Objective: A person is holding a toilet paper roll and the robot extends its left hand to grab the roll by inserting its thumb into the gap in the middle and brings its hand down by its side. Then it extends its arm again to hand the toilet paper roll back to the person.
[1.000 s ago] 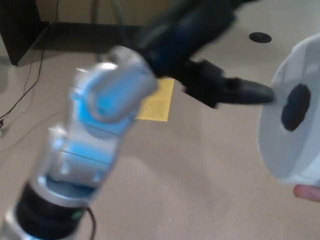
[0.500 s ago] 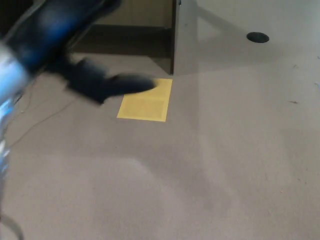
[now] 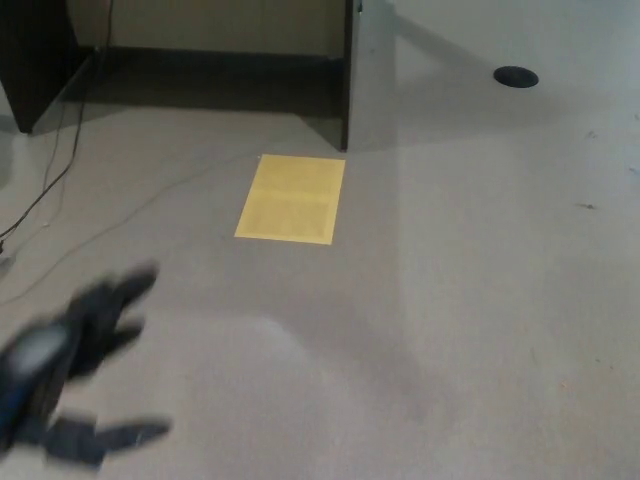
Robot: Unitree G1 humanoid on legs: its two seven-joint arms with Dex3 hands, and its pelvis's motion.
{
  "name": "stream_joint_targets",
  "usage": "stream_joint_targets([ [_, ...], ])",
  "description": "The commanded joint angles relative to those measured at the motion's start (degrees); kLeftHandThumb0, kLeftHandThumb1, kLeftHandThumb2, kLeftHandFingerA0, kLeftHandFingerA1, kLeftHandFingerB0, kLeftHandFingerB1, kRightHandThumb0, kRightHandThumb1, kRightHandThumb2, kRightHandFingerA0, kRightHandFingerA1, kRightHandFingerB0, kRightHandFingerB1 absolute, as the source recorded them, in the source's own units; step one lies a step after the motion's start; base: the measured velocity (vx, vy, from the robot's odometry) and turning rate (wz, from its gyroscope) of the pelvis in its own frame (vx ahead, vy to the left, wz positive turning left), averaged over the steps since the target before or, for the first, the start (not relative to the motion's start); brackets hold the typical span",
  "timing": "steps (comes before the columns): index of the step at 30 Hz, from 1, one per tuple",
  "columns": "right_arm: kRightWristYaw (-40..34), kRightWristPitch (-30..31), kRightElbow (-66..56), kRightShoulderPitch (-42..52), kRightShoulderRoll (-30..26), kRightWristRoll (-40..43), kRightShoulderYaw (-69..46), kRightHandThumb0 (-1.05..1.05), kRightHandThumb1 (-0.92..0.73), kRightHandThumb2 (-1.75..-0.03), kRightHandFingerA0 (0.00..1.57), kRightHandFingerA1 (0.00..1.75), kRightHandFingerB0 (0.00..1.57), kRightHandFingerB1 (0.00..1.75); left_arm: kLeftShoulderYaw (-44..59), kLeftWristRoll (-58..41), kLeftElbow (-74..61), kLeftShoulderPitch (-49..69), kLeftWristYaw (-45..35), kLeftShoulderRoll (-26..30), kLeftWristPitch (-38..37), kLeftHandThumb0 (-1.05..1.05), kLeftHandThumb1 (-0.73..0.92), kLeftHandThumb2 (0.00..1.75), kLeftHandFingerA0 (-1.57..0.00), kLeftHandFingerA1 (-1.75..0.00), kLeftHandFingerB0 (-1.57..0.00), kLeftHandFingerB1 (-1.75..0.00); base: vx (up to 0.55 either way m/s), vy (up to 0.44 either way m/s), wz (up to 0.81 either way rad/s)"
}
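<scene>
Fingers spread and empty — my left hand (image 3: 75, 375) has dropped, blurred, to the lower left. Beyond it only the yellow sheet (image 3: 292, 198) on the floor (image 3: 480, 300); roll and person are gone from view, so I judge the grab missed.

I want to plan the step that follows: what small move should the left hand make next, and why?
Probably keep lowering the left hand toward the robot's side. It sits low at the picture's lower left, blurred, fingers spread, holding nothing. No toilet paper roll and no person show in the head view, only the floor with a yellow sheet.
</scene>
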Motion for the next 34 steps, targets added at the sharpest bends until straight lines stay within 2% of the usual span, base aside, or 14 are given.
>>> stream_joint_targets([
  [1, 0.05, 1.56, 0.86, -0.96, -1.71, 0.78, -1.43, -0.43, -0.54, -0.86, 0.59, 0.65, 0.39, 0.52, 1.06, 9.92, 40.08, 11.75, 25.49, 2.6, -30.94, -0.36, 0.27, 0.66, -0.01, -0.33, 0.0, -0.18, 0.0, 0.0, 0.0],
  [5, -0.46, 1.49, 0.73, -1.11, -1.95, 0.08, -0.84, -0.38, -0.67, -0.6, 0.65, 0.61, 0.46, 0.41, 1.02, 8.01, 44.47, 9.72, 24.05, 2.62, -34.87, -0.26, 0.25, 0.65, 0.0, -0.27, 0.0, -0.25, 0.0, 0.0, 0.0],
  [13, -0.16, 0.68, 0.57, -0.61, -2.3, -0.03, -0.68, -0.39, -0.67, -0.6, 0.63, 0.61, 0.44, 0.41, 2.75, 3.3, 47.88, 8.44, 21.58, 1.33, -33.24, -0.28, 0.29, 0.62, -0.04, -0.33, 0.0, -0.15, 0.0, 0.0, 0.0],
  [14, 0.25, 0.94, 0.59, -1.13, -2.25, 0.21, -0.9, -0.43, -0.54, -0.87, 0.58, 0.67, 0.38, 0.53, 2.75, 2.93, 48.44, 7.79, 21.25, 1.46, -33.16, -0.29, 0.25, 0.64, 0.0, -0.32, 0.0, -0.18, 0.0, 0.0, 0.0],
  [15, 0.46, 1.19, 0.61, -1.5, -2.16, 0.35, -1.02, -0.38, -0.68, -0.6, 0.62, 0.59, 0.45, 0.4, 2.77, 2.68, 48.78, 7.43, 21.1, 1.56, -33.34, -0.3, 0.26, 0.64, -0.01, -0.33, 0.0, -0.18, 0.0, 0.0, 0.0],
  [17, 0.63, 1.46, 0.64, -1.8, -2.07, 0.36, -1.02, -0.38, -0.69, -0.6, 0.62, 0.57, 0.45, 0.4, 2.9, 2.31, 49.42, 6.95, 21.34, 1.5, -33.77, -0.29, 0.28, 0.64, -0.04, -0.35, 0.0, -0.17, 0.0, 0.0, 0.0],
  [18, 0.44, 1.44, 0.65, -1.77, -2.08, 0.23, -0.9, -0.43, -0.55, -0.87, 0.58, 0.66, 0.39, 0.53, 2.77, 2.42, 50.07, 6.76, 21.74, 1.57, -34.51, -0.31, 0.27, 0.63, -0.03, -0.34, -0.03, -0.14, 0.0, 0.0, 0.0],
  [19, 0.41, 1.6, 0.61, -1.85, -2.08, 0.23, -0.91, -0.39, -0.69, -0.6, 0.63, 0.56, 0.45, 0.4, 2.59, 2.7, 50.05, 6.73, 22.24, 1.66, -34.53, -0.33, 0.28, 0.64, -0.04, -0.36, -0.04, -0.13, 0.0, 0.0, 0.0],
  [20, 0.34, 1.48, 0.61, -1.91, -2.24, 0.08, -0.8, -0.44, -0.55, -0.87, 0.57, 0.65, 0.39, 0.53, 2.16, 2.92, 50.22, 6.61, 21.95, 1.96, -34.97, -0.34, 0.28, 0.64, -0.03, -0.34, 0.0, -0.15, 0.0, 0.0, 0.0],
  [21, 0.37, 1.37, 0.6, -1.89, -2.31, 0.08, -0.81, -0.39, -0.68, -0.6, 0.63, 0.56, 0.45, 0.4, 1.91, 3.06, 50.67, 6.46, 21.99, 2.19, -35.5, -0.35, 0.28, 0.65, -0.02, -0.33, 0.0, -0.16, 0.0, 0.0, 0.0],
  [22, 0.41, 1.27, 0.63, -1.87, -2.31, 0.11, -0.82, -0.39, -0.68, -0.6, 0.63, 0.56, 0.45, 0.4, 1.81, 2.97, 51.19, 6.26, 21.9, 2.38, -35.88, -0.32, 0.38, 0.53, -0.04, -0.28, 0.0, -0.18, 0.0, 0.0, 0.0],
  [23, 0.44, 1.21, 0.72, -1.97, -2.22, 0.15, -0.85, -0.45, -0.54, -0.86, 0.58, 0.66, 0.38, 0.53, 1.81, 2.78, 51.85, 5.91, 21.79, 2.62, -36.28, -0.34, 0.3, 0.65, -0.05, -0.33, 0.0, -0.17, 0.0, 0.0, 0.0],
  [32, 0.21, 1.75, 0.53, -2.75, -2.06, 0.2, -0.94, -0.44, -0.54, -0.86, 0.59, 0.66, 0.38, 0.52, 1.16, 3.0, 54.12, 4.37, 24.74, 3.03, -37.78, -0.33, 0.27, 0.68, -0.01, -0.39, 0.0, -0.26, 0.0, 0.0, 0.0],
  [34, 0.21, 1.42, 0.53, -2.73, -2.15, 0.17, -0.93, -0.44, -0.54, -0.85, 0.6, 0.66, 0.38, 0.52, 1.03, 2.8, 54.39, 4.31, 24.56, 3.15, -38.11, -0.31, 0.41, 0.54, -0.07, -0.29, -0.01, -0.22, 0.0, 0.0, 0.0],
])
